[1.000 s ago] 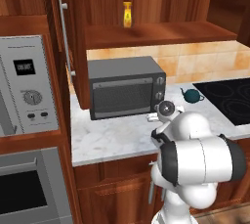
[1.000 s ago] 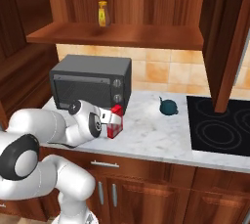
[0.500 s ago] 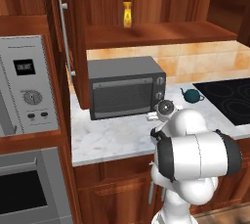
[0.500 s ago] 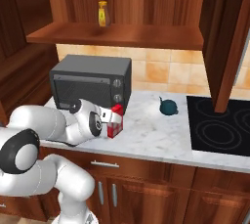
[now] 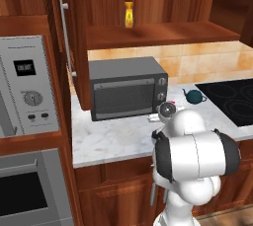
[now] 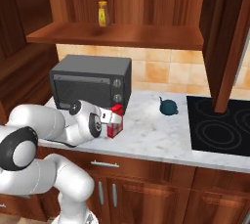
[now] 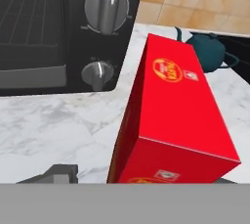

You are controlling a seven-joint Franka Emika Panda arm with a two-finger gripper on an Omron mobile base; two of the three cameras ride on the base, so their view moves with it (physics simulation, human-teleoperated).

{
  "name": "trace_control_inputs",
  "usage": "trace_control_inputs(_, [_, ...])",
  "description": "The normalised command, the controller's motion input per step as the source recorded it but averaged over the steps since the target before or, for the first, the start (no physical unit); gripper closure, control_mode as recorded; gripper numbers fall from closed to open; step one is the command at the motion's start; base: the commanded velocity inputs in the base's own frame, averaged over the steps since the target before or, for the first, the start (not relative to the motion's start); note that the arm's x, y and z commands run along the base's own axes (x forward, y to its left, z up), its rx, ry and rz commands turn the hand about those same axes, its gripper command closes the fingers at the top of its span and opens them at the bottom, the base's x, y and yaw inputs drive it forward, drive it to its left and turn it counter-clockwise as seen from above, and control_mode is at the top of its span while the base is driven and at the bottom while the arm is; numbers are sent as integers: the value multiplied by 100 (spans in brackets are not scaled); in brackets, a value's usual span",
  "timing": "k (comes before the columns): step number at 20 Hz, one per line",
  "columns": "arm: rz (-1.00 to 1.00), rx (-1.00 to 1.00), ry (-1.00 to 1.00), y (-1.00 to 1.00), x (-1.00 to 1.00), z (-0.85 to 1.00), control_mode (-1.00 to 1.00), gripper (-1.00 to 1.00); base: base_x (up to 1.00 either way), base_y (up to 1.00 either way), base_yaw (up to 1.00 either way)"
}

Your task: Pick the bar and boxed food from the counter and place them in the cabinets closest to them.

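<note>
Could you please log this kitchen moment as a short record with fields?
boxed food: red carton upright on the marble counter, before the toaster oven
tool: at the carton; grip unclear
teapot: dark teal, right of the carton, apart from it
shelf: yellow bottle standing on it
stovetop: black, at the counter's right end

Toaster oven point(image 6: 92, 82) close behind carton point(image 6: 115, 122); open marble counter point(image 6: 151, 137) rightward.

Even, soft rendered light; faint shadow under toaster oven point(image 5: 127, 87) on marble counter point(image 5: 106, 141); slightly coarse, no glare.
</note>
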Motion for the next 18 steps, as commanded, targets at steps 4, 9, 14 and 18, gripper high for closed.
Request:
trace_control_inputs(4, [0,0,0,0,0,0,-100,100,0,0,0])
trace_control_inputs(9, [0,0,-4,0,-1,12,-100,100,0,0,0])
trace_control_inputs(14, [0,1,-11,-2,-6,45,-100,100,0,0,0])
trace_control_inputs(18, [0,0,-8,0,-12,55,-100,100,0,0,0])
